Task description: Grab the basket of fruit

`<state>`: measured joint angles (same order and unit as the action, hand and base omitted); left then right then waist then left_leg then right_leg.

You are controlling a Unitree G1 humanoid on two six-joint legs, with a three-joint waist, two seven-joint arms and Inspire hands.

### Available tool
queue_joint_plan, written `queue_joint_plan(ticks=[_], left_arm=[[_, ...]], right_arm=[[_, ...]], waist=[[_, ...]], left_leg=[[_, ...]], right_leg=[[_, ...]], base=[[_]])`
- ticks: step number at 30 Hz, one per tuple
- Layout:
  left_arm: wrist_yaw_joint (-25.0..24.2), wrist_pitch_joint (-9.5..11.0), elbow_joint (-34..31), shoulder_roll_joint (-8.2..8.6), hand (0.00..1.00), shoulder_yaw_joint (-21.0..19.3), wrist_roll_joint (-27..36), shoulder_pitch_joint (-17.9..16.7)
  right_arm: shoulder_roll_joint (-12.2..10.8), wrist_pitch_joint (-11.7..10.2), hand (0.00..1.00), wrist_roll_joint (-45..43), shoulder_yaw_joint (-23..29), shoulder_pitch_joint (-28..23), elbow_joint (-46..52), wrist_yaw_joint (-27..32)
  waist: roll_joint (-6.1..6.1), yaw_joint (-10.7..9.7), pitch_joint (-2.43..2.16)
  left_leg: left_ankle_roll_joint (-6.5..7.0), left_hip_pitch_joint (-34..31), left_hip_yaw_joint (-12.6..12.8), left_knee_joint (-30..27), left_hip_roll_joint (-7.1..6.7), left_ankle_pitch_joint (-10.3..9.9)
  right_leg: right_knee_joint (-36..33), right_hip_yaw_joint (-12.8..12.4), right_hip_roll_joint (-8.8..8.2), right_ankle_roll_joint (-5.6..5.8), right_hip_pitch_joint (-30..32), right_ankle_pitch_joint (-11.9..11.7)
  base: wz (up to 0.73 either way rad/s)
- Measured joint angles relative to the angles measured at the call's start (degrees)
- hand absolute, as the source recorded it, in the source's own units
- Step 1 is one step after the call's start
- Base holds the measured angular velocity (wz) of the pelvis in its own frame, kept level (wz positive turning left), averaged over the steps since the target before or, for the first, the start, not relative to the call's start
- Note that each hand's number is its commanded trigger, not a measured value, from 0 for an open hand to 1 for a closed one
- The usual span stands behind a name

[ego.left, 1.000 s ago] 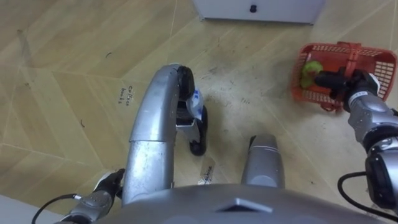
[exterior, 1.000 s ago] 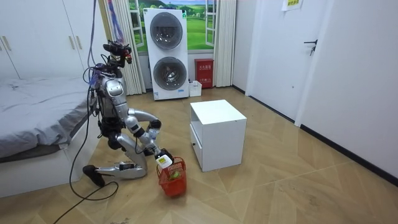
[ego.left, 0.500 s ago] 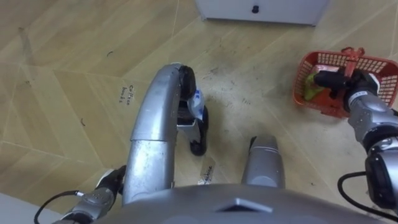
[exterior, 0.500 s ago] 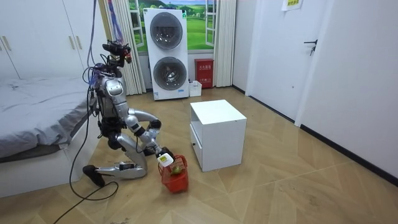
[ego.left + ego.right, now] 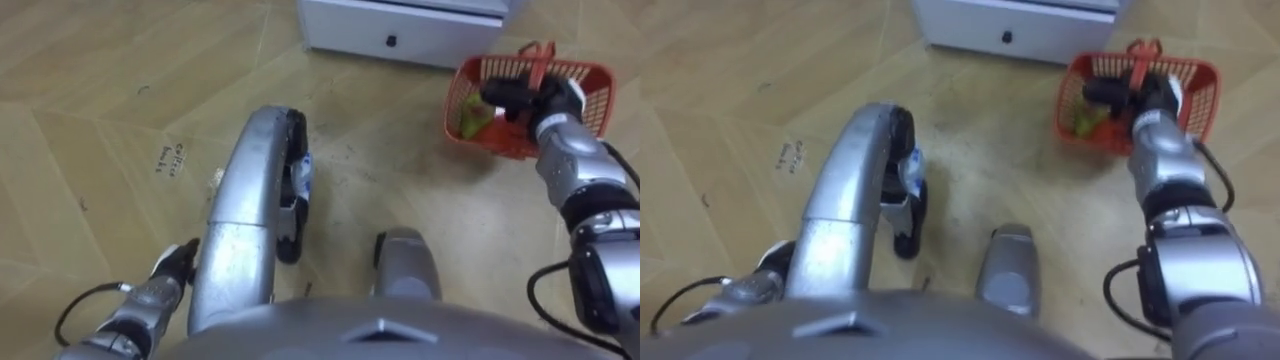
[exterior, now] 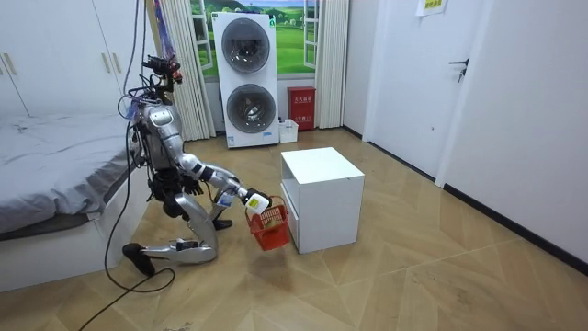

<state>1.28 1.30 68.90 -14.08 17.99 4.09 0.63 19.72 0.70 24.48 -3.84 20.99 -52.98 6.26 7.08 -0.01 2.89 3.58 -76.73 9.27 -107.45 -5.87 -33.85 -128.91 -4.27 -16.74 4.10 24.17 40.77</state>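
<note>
The red plastic fruit basket [image 5: 590, 92] hangs off the floor in front of the white cabinet, with a green fruit [image 5: 470, 121] inside. My right hand [image 5: 520, 98] is shut on its red handle, arm stretched forward to the right. In the room view the basket [image 6: 269, 230] is in the air below that hand [image 6: 254, 199], beside the cabinet's front. My left hand [image 5: 172, 275] hangs low at the lower left, near the floor. I am kneeling on the wooden floor next to the bed.
The white cabinet [image 6: 322, 175] with a drawer [image 5: 400, 25] stands just ahead of the basket. A bed [image 6: 55, 175] is behind me at the room view's left. Stacked washing machines [image 6: 246, 78] stand by the far wall.
My right hand has carried the basket toward the cabinet. My upper body has straightened, and the eye view has shifted with it.
</note>
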Motion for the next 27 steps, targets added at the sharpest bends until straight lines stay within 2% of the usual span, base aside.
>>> queue_joint_plan(ticks=[5, 7, 10, 12, 13, 15, 16, 18, 19, 20, 21, 22, 23, 24, 25, 26, 27], left_arm=[[0.9, -0.1, 0.5, 0.10, 0.00, -0.8, 0.1, 2.0], [0.9, -0.1, 0.5, 0.11, 0.00, -1.7, 0.2, 2.3], [1.0, -1.9, -0.3, 0.27, 0.00, -2.6, 0.1, 2.2], [1.1, -3.3, -0.8, 0.69, 0.00, -5.1, -0.2, 2.0], [1.1, -3.6, -0.7, 0.73, 0.00, -6.0, -0.2, 1.6], [1.5, -4.0, -1.0, 0.82, 0.00, -9.3, -1.5, 0.7], [1.6, -4.3, -1.3, 0.78, 0.00, -10.0, -1.9, 0.4], [2.0, -5.3, -2.3, 0.52, 0.00, -11.4, -3.6, -1.8], [2.0, -5.6, -2.7, 0.48, 0.00, -11.7, -4.6, -2.7], [2.0, -6.2, -3.4, 0.28, 0.00, -12.7, -6.5, -4.7], [2.0, -6.7, -4.3, -0.15, 0.00, -13.5, -8.2, -7.0], [2.0, -7.3, -5.2, -0.07, 0.00, -13.7, -8.8, -7.6], [2.0, -8.3, -5.9, 0.18, 0.00, -13.7, -8.8, -7.8], [2.0, -9.1, -6.7, 0.92, 0.00, -13.7, -9.2, -7.1], [2.1, -9.4, -7.7, 1.13, 0.00, -13.7, -9.5, -7.1], [2.3, -10.0, -9.1, 1.22, 0.00, -14.5, -9.6, -7.1], [3.3, -10.8, -9.5, 1.22, 0.00, -15.2, -9.7, -6.7]], right_arm=[[-0.2, 0.7, 1.00, -0.1, -0.1, 0.2, 0.9, 0.2], [-0.2, 0.7, 1.00, 0.3, -0.1, 0.4, 1.4, 0.0], [-0.2, 0.7, 1.00, 1.6, -0.9, 1.0, 2.2, 0.1], [-0.2, 0.7, 1.00, 1.3, -1.9, 1.6, 4.2, 0.2], [-0.3, 0.7, 1.00, 0.8, -1.9, 1.7, 4.8, 0.2], [-0.6, 0.7, 1.00, -0.2, -1.9, 1.7, 6.8, 0.3], [-0.6, 0.7, 1.00, -0.3, -1.8, 1.7, 7.1, 0.2], [-0.8, 0.7, 1.00, -0.2, -1.8, 1.4, 9.4, 0.4], [-1.0, 0.7, 1.00, -0.3, -1.8, 1.2, 10.2, 0.5], [-1.9, 0.7, 1.00, -0.4, -1.9, 0.8, 11.5, 0.4], [-2.9, 0.8, 1.00, -0.5, -1.4, -1.1, 13.1, 0.5], [-2.3, 0.9, 1.00, -0.5, -1.3, -2.6, 14.3, 0.4], [-1.3, 1.0, 1.00, -0.4, -0.2, -4.2, 16.1, 0.4], [-0.6, 1.5, 1.00, -0.9, 1.2, -5.1, 16.8, 0.5], [-0.8, 2.0, 1.00, -1.5, 1.4, -5.3, 17.2, 0.5], [-1.6, 2.5, 1.00, -3.2, 1.3, -6.5, 19.2, -0.3], [-2.5, 2.5, 1.00, -4.3, 1.0, -8.0, 20.6, -1.1]], waist=[[-0.05, 0.4, -0.09], [-0.15, 0.7, -0.14], [-0.40, 2.0, -0.20], [-0.85, 2.2, -0.49], [-0.84, 2.2, -0.50], [-0.89, 1.9, -0.53], [-0.81, 1.9, -0.57], [-0.50, 2.0, -0.55], [-0.42, 2.0, -0.53], [-0.47, 2.6, -0.31], [0.76, 2.8, -0.55], [1.27, 1.6, -2.07], [2.06, -0.4, -2.84], [1.83, -1.1, -2.78], [1.81, -1.1, -2.77], [1.73, 0.4, -2.75], [1.07, 0.9, -2.76]], left_leg=[[1.23, 1.2, -0.1, 0.9, -0.19, -0.8], [1.38, 2.1, -0.2, 2.7, 0.19, -0.7], [1.51, 5.9, -0.5, 8.8, 1.53, -0.6], [1.65, 10.0, -0.9, 17.0, 2.41, 1.3], [1.75, 11.2, -1.0, 19.3, 2.40, 2.1], [1.46, 17.2, -1.5, 28.6, 2.49, 4.3], [1.47, 18.6, -1.7, 30.5, 2.59, 4.9], [2.75, 24.4, -1.6, 36.1, 3.41, 7.3], [3.52, 25.5, -1.6, 36.1, 3.97, 8.1], [5.26, 26.3, -1.3, 32.8, 6.41, 11.3], [4.44, 26.3, -0.1, 34.5, 4.99, 11.3], [4.50, 26.9, 1.4, 39.8, 2.67, 10.7], [4.88, 29.2, 3.3, 43.0, 2.31, 8.1], [6.29, 31.1, 5.0, 44.8, 2.55, 7.4], [6.36, 32.4, 4.9, 46.5, 2.53, 7.4], [6.23, 35.8, 4.5, 50.5, 2.54, 7.5], [5.64, 40.3, 3.8, 54.4, 2.51, 8.0]], right_leg=[[4.3, 0.1, 1.30, 0.07, -1.5, 0.4], [7.4, -0.3, 2.11, 0.28, -1.3, 0.7], [16.4, -1.6, 3.57, 0.31, -1.2, 0.8], [28.4, -1.8, 4.66, 0.34, -2.3, 0.8], [31.7, -1.7, 4.70, 0.42, -2.9, 0.7], [47.2, -0.3, 4.69, 1.31, -7.8, 0.0], [50.7, -0.1, 4.64, 1.50, -9.1, -0.6], [63.6, 0.3, 4.83, 1.74, -15.2, -4.4], [66.5, 0.2, 5.04, 1.70, -16.8, -5.4], [72.2, -0.3, 6.01, 1.41, -21.0, -7.7], [75.2, 0.3, 5.52, 1.94, -24.5, -9.9], [75.4, 1.3, 4.84, 1.76, -24.8, -10.9], [75.2, 3.9, 3.95, 1.77, -26.2, -14.0], [74.8, 5.2, 4.04, 1.80, -26.0, -19.5], [74.5, 5.1, 4.17, 1.66, -25.4, -22.8], [71.6, 4.1, 4.79, 1.29, -23.5, -26.0], [67.1, 3.7, 5.18, 0.55, -21.6, -26.5]], base=[[0.02], [-0.13], [-0.41], [-0.43], [-0.36], [-0.37], [-0.40], [-0.46], [-0.67], [-0.67], [-0.35], [0.56], [1.17], [0.95], [0.14], [-0.45], [-0.51]])
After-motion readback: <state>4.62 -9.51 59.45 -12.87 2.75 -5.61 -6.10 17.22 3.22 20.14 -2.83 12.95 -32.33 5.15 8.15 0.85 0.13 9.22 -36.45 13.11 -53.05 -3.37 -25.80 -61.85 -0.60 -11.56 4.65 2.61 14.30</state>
